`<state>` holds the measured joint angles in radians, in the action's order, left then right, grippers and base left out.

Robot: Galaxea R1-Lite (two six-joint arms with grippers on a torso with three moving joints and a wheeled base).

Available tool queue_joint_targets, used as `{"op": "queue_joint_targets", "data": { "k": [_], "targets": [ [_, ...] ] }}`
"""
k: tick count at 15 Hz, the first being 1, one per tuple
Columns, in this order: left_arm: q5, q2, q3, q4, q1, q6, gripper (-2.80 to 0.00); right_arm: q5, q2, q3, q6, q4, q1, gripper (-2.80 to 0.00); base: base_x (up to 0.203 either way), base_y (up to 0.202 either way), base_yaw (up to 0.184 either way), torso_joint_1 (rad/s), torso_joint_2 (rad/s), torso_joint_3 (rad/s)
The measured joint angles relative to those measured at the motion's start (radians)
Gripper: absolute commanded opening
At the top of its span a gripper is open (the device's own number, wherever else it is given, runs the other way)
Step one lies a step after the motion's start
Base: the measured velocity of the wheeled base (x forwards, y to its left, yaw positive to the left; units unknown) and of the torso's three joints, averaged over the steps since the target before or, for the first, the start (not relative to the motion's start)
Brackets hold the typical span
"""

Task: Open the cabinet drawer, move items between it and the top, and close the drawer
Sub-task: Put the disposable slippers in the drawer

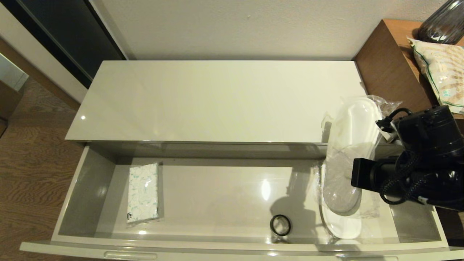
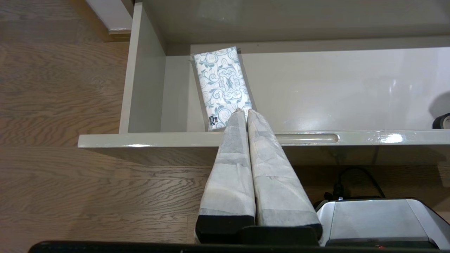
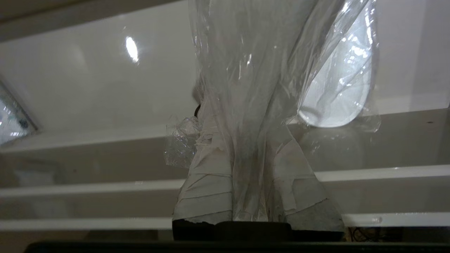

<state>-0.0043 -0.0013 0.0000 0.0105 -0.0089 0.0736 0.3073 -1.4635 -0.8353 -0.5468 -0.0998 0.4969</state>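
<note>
Clear-wrapped slippers (image 1: 348,152) hang clenched in the right gripper's (image 3: 242,140) jaws above the open drawer (image 1: 72,195), while the left gripper's (image 2: 244,112) jaws are closed, empty.

My left fingers (image 2: 242,147) wear matt, papery grey-white tape wrap; my right fingers (image 3: 211,182) the same, creased and torn at the edges, pinching crinkly clear plastic wrap around the smooth white slippers (image 1: 349,145). Counter top (image 1: 217,101): glossy cream slab, mirror-smooth. Drawer (image 1: 217,195): glossy pale floor, glossy grey walls. Pack (image 2: 222,86): shiny film, blue-green print. Ring (image 1: 280,224): glossy black. Floor (image 2: 63,88): matt grained wood. Box (image 1: 384,61): matt brown wood. Snack bag (image 1: 440,69): crinkled plastic.
</note>
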Motion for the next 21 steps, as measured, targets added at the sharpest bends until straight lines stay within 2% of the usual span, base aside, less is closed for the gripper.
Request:
{"op": "queue_joint_targets", "data": {
  "k": [2, 5, 7, 10, 13, 17, 19, 21],
  "targets": [
    [0.000, 0.000, 0.000, 0.000, 0.000, 0.000, -2.80, -0.057, 0.041, 0.023, 0.010, -0.019, 0.019, -2.80, 0.000, 0.000, 0.000, 0.000, 0.00, 0.000],
    [0.000, 0.000, 0.000, 0.000, 0.000, 0.000, -2.80, -0.198, 0.097, 0.080, 0.053, -0.091, 0.066, -2.80, 0.000, 0.000, 0.000, 0.000, 0.00, 0.000],
    [0.000, 0.000, 0.000, 0.000, 0.000, 0.000, -2.80, -0.234, 0.103, 0.120, 0.064, -0.091, 0.078, -2.80, 0.000, 0.000, 0.000, 0.000, 0.00, 0.000],
    [0.000, 0.000, 0.000, 0.000, 0.000, 0.000, -2.80, -0.232, 0.038, 0.154, 0.036, -0.052, 0.081, -2.80, 0.000, 0.000, 0.000, 0.000, 0.00, 0.000],
    [0.000, 0.000, 0.000, 0.000, 0.000, 0.000, -2.80, -0.210, -0.087, 0.195, -0.010, 0.086, 0.073, -2.80, 0.000, 0.000, 0.000, 0.000, 0.00, 0.000],
    [0.000, 0.000, 0.000, 0.000, 0.000, 0.000, -2.80, -0.121, -0.305, 0.236, -0.022, 0.323, 0.043, -2.80, 0.000, 0.000, 0.000, 0.000, 0.00, 0.000],
    [0.000, 0.000, 0.000, 0.001, 0.000, 0.000, -2.80, -0.079, -0.413, 0.229, -0.021, 0.445, 0.004, -2.80, 0.000, 0.000, 0.000, 0.000, 0.00, 0.000],
    [0.000, 0.000, 0.000, 0.000, 0.000, -0.001, -2.80, -0.042, -0.486, 0.186, -0.019, 0.501, -0.049, -2.80, 0.000, 0.000, 0.000, 0.000, 0.00, 0.000]
  ]
}}
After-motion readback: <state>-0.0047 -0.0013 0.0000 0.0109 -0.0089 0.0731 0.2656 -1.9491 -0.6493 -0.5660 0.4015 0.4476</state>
